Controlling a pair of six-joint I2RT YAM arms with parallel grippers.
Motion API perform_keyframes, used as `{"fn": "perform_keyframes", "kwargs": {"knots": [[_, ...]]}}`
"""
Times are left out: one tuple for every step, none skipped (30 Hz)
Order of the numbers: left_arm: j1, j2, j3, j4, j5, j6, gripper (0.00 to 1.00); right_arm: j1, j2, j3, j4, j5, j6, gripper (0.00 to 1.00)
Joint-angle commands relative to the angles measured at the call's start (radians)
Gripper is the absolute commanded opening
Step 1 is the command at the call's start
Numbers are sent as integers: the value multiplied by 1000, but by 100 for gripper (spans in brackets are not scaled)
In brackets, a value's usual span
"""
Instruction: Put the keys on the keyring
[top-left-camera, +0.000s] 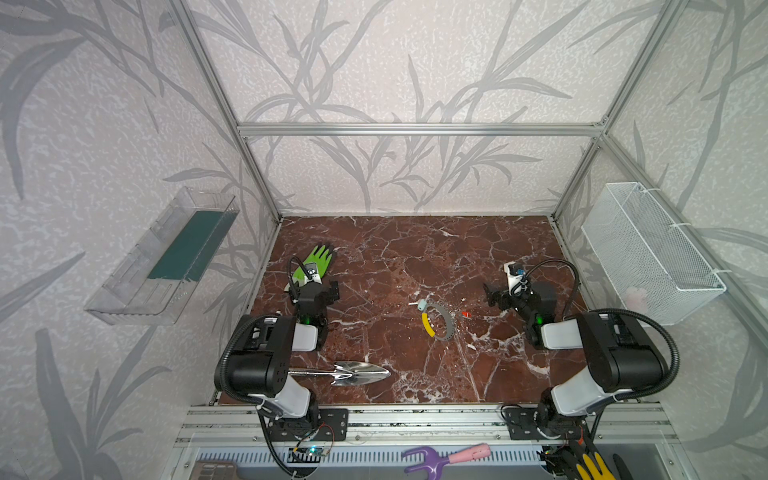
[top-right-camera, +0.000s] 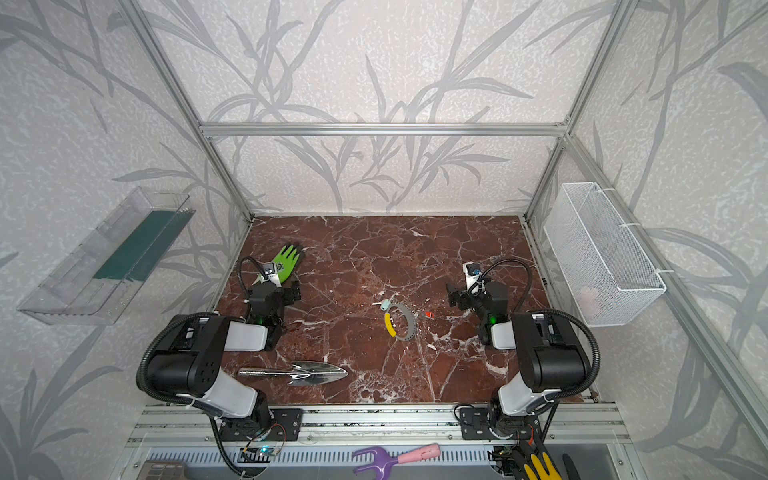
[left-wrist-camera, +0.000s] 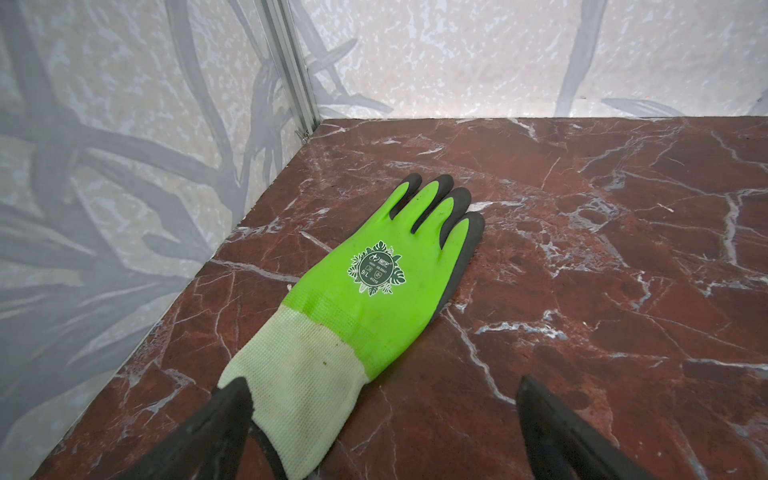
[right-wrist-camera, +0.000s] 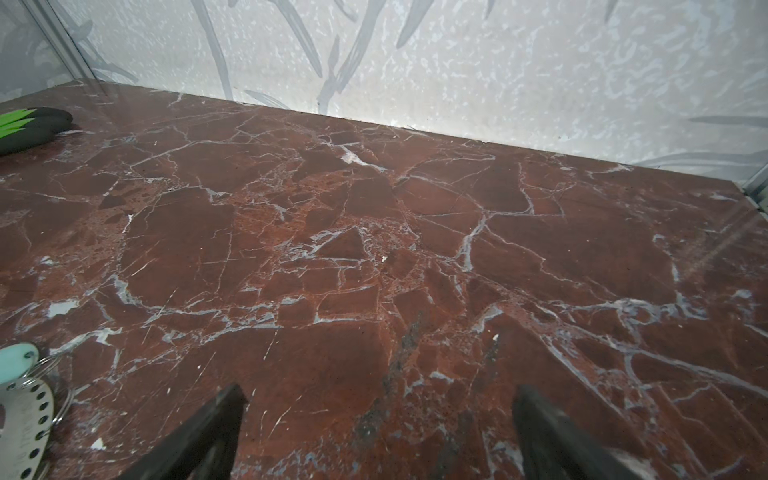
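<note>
The keyring (top-left-camera: 451, 324) (top-right-camera: 413, 322), a thin grey hoop with small holes and a yellow segment (top-left-camera: 427, 324), lies flat mid-table. A key with a mint-green tag (top-left-camera: 422, 306) (top-right-camera: 385, 305) rests at its far left rim. A key with a red tag (top-left-camera: 466, 315) (top-right-camera: 429, 315) lies just right of the hoop. The right wrist view catches the mint tag (right-wrist-camera: 14, 361) and a piece of the keyring (right-wrist-camera: 29, 415) at its edge. My left gripper (top-left-camera: 316, 286) (left-wrist-camera: 382, 384) is open over a green glove's cuff. My right gripper (top-left-camera: 515, 291) (right-wrist-camera: 379, 390) is open over bare table, right of the keys.
A green glove (top-left-camera: 318, 257) (left-wrist-camera: 365, 274) lies at the far left of the marble table (top-left-camera: 415, 257). A shiny steel trowel (top-left-camera: 357, 372) lies near the front left. A clear tray (top-left-camera: 162, 262) hangs on the left wall, a white mesh basket (top-left-camera: 652, 257) on the right.
</note>
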Motion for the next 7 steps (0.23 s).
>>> {"fn": "perform_keyframes", "kwargs": {"knots": [[5,8,23,11,-5,-25,99,9,-5,2,30,-2,-12,99],[6,8,24,9,-4,-26,99,9,-5,2,30,-2,-13,99],[5,10,22,18,-5,-24,99,9,-5,2,30,-2,-12,99],[6,9,23,10,1,-27,99,9,-6,2,31,-2,-11,99],[10,5,24,7,8,-31,99,8,-5,2,30,-2,-11,99],[11,7,23,12,8,-30,99,9,-5,2,30,-2,-10,99],[11,7,22,13,8,-29,99,9,-5,3,30,-2,-11,99]]}}
